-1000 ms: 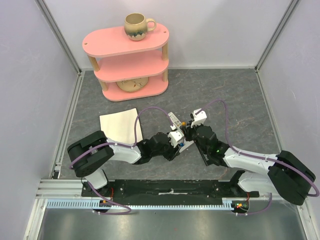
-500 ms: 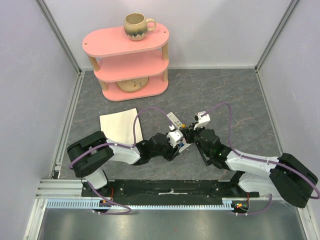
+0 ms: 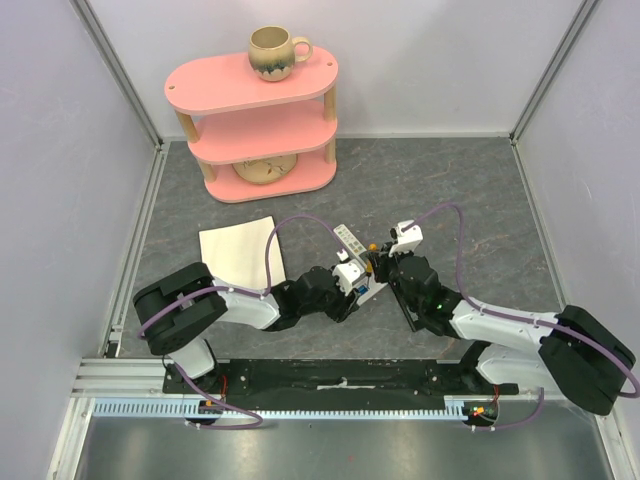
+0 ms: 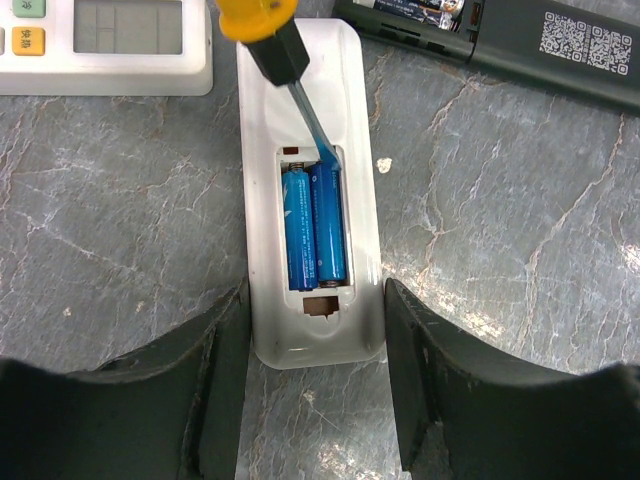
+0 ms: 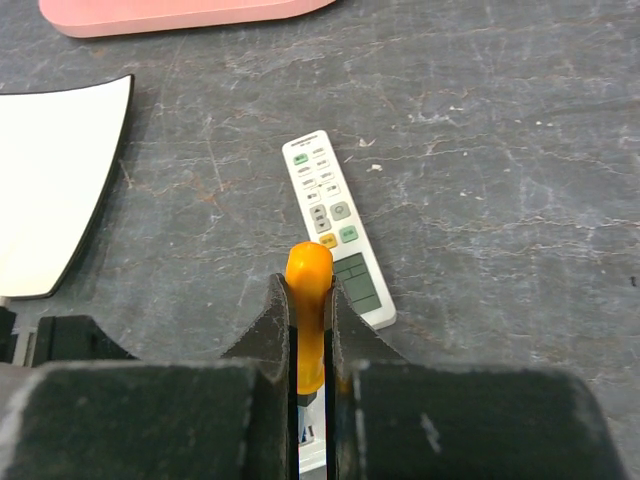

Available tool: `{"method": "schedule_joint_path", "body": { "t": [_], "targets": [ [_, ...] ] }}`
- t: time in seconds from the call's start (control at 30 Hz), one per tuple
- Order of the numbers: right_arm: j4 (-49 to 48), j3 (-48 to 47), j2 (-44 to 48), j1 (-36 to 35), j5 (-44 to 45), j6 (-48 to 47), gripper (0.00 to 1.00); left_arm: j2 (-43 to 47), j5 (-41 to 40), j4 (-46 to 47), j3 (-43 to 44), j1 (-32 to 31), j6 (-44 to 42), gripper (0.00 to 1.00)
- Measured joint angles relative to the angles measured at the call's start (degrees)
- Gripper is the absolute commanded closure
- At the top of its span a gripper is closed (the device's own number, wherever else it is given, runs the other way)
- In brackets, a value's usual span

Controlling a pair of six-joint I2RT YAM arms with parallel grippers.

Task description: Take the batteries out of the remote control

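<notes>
Nearest, the left tool gripped the remote by its long sides, one finger pressed to each edge, holding it face down on the grey surface. The battery bay was open, its cover out of sight. The two batteries lay side by side in the bay, touching each other, neither lifted.

Just beyond them, the screwdriver slanted down into the far end of the bay, its blade tip against the end of the right-hand cell. The right tool was clamped on its orange handle.

The cells looked light, rigid and smooth, so they would probably roll once freed. They seemed wedged endwise by the contacts, with no room for fingers beside them. The best plan was likely to lever one end up with the blade, then pinch the raised cell across its middle.

Further off lay a second remote, buttons up, and a dark remote to the side. A white sheet lay to the left. At the far end stood a pink shelf with a mug on top.
</notes>
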State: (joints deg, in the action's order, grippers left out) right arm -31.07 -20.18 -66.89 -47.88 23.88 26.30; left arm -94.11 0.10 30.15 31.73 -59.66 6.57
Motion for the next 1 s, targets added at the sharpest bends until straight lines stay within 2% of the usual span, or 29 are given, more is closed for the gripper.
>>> {"method": "schedule_joint_path", "body": {
  "t": [0.5,0.77,1.0],
  "targets": [
    [3.0,-3.2,-2.4,0.3,-1.1,-3.8,1.0,0.1,0.0,0.3,-0.3,0.0,0.1,0.98],
    [3.8,-4.3,-3.5,-2.7,3.3,-4.0,1.0,1.5,0.2,-0.6,-1.0,0.5,1.7,0.98],
    [-2.1,-0.2,-0.4,-4.4,4.0,-1.4,1.0,6.6,2.3,-7.4,-1.9,3.2,5.8,0.98]
  ]
}}
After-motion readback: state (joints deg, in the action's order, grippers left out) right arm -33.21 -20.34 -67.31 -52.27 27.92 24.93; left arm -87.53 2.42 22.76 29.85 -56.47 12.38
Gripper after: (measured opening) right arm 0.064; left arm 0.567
